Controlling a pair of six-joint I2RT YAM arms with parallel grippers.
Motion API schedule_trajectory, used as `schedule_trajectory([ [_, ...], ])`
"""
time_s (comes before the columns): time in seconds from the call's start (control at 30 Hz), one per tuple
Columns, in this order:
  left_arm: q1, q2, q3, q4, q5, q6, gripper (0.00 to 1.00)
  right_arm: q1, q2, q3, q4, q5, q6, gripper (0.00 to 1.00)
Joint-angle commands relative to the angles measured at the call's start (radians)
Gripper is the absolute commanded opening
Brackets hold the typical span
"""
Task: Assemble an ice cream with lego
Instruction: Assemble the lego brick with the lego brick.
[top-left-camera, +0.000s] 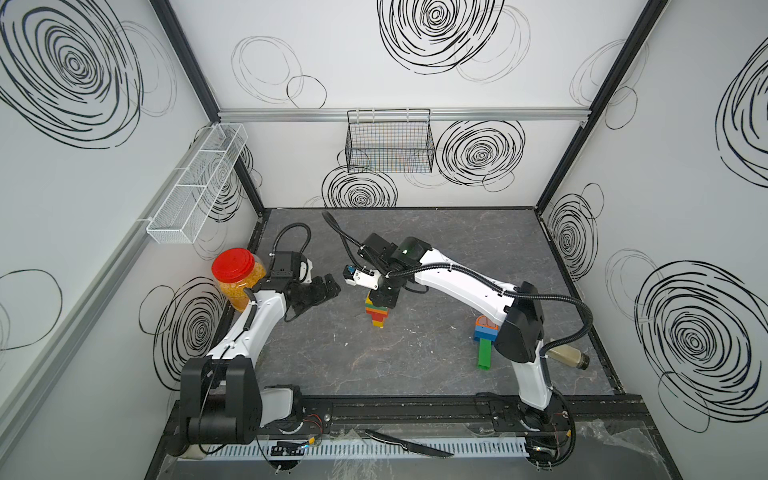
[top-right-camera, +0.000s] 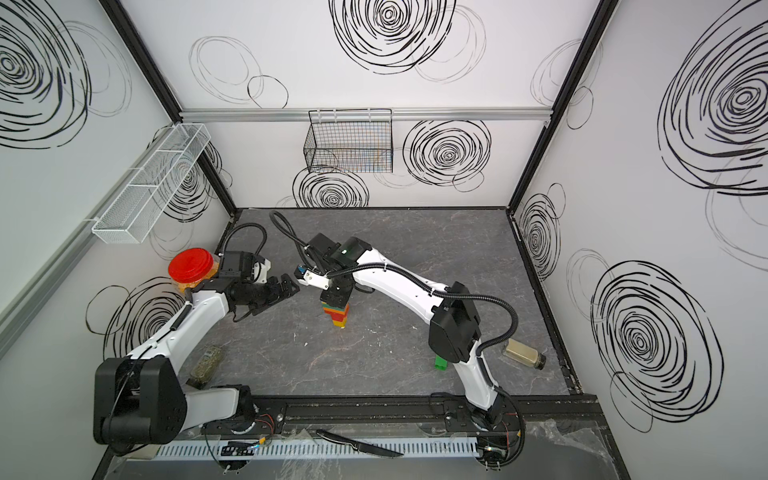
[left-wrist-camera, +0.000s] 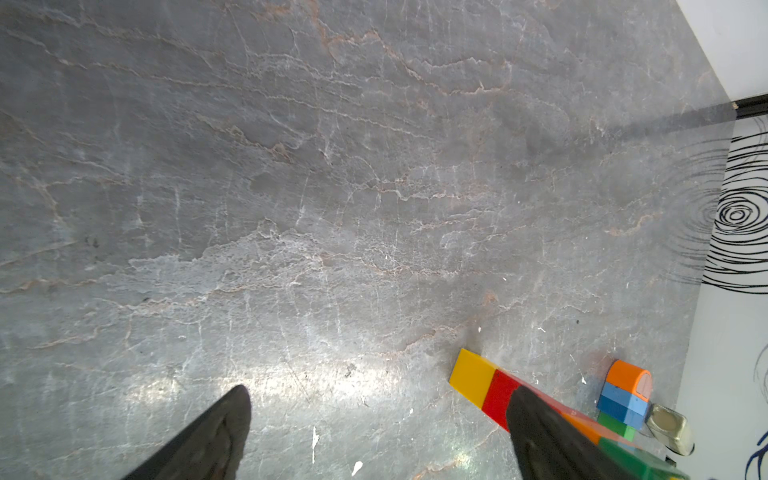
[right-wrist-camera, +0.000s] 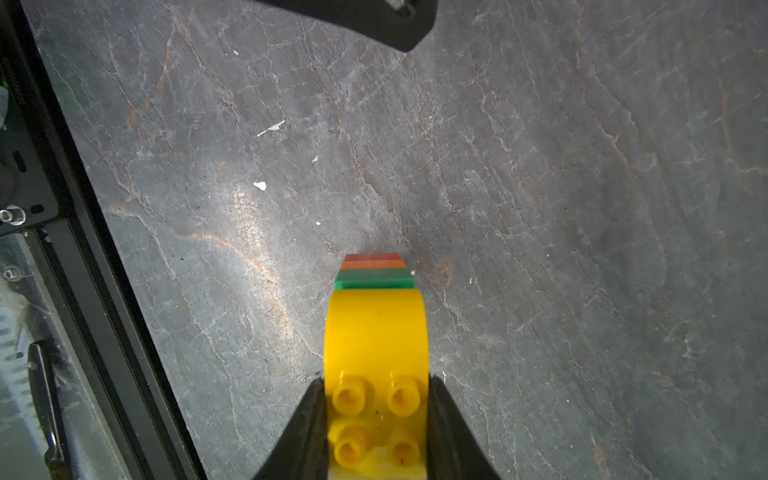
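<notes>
Lego stack (top-left-camera: 379, 318) stands, right claw (right-wrist-camera: 377, 380) clamping its top brick (right-wrist-camera: 376, 332).

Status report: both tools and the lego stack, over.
Left tool open, empty, beside the stack. Right tool shut on yellow rounded brick atop stack. Orange-blue-green piece lies apart near right arm. Nothing blocking.

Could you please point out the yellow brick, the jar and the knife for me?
yellow brick (right-wrist-camera: 376, 332), right wrist view, on its rounded face.
jar (top-left-camera: 232, 264), a top view, on its red lid.
knife (top-left-camera: 409, 444), a top view, on its middle.
</notes>
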Motion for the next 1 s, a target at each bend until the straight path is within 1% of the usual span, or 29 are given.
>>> schedule_trajectory([
  [0.0,0.007,-0.018,-0.001,0.000,-0.004,0.013,0.99,0.006,0.031,0.030,-0.048,0.000,0.004,0.00],
  [0.4,0.008,-0.025,-0.006,-0.001,-0.003,0.014,0.99,0.007,0.094,0.057,-0.164,0.025,0.009,0.00],
  [0.53,0.008,-0.026,-0.006,0.001,-0.001,0.014,0.99,0.005,0.072,0.059,-0.135,0.025,0.024,0.00],
  [0.67,0.008,-0.027,-0.004,-0.001,-0.001,0.013,0.99,0.004,0.073,0.105,-0.159,0.036,0.033,0.00],
  [0.97,0.008,-0.027,-0.001,-0.003,-0.004,0.013,0.99,0.006,0.033,0.123,-0.125,0.035,0.037,0.00],
])
